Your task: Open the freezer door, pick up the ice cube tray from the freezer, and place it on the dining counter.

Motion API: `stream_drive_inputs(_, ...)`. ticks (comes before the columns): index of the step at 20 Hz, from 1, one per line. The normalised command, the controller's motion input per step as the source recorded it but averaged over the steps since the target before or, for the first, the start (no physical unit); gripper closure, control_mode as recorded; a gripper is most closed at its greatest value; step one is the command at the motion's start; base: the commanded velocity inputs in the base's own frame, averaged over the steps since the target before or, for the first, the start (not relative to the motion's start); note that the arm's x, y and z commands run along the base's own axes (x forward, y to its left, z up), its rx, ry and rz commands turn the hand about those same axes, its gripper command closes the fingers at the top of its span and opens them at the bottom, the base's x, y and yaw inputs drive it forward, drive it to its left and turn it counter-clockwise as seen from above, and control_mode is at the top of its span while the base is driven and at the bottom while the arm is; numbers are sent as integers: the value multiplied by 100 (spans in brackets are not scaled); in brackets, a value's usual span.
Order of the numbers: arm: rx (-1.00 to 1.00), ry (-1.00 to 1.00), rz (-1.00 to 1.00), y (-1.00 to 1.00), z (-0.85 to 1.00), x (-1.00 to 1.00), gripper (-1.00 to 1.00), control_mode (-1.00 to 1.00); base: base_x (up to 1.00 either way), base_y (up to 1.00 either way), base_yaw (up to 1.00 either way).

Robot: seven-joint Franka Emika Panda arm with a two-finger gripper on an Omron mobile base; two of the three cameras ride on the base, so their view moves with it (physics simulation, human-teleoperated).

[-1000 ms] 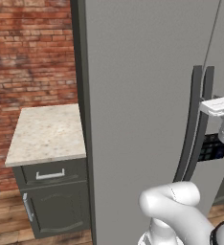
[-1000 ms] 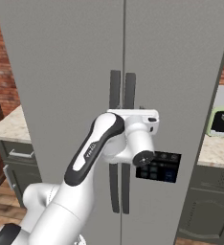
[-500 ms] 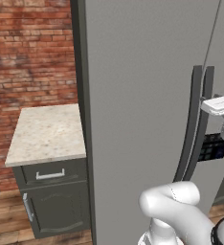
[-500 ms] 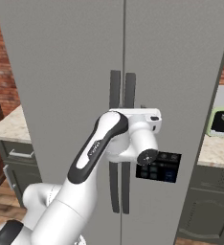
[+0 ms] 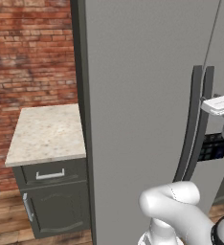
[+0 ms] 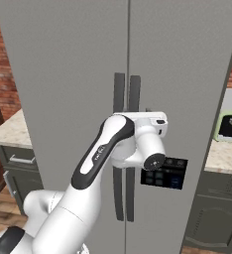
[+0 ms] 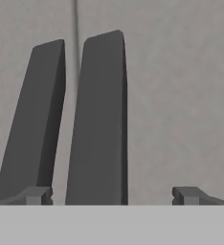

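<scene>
The freezer door stood closed, and a small stone-topped cabinet stood beside it.

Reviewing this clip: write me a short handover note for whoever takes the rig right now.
Gripper: jaws open, holding nothing; in the hand view they straddle one dark handle, with a second handle just beside it.
Freezer: both doors shut. Freezer door is the one right of the seam, with the black dispenser panel; the neighbouring door is plain.
Done: arm brought up to the handles.
Left: confirm the right handle, grip, pull the door open, take out the ice cube tray, carry it to the dining counter.
</scene>
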Motion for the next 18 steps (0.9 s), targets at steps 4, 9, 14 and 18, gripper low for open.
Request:
stream_drive_inputs(4,0,0,0,13,0,8,-100,-100,0,0,0)
stream_drive_inputs(9,0,2,2,26,0,1,-100,-100,0,0,0)
stream_drive_inputs(14,0,1,2,29,0,0,-100,-100,0,0,0)
stream_drive_inputs(18,0,0,1,14,0,6,-100,-100,0,0,0)
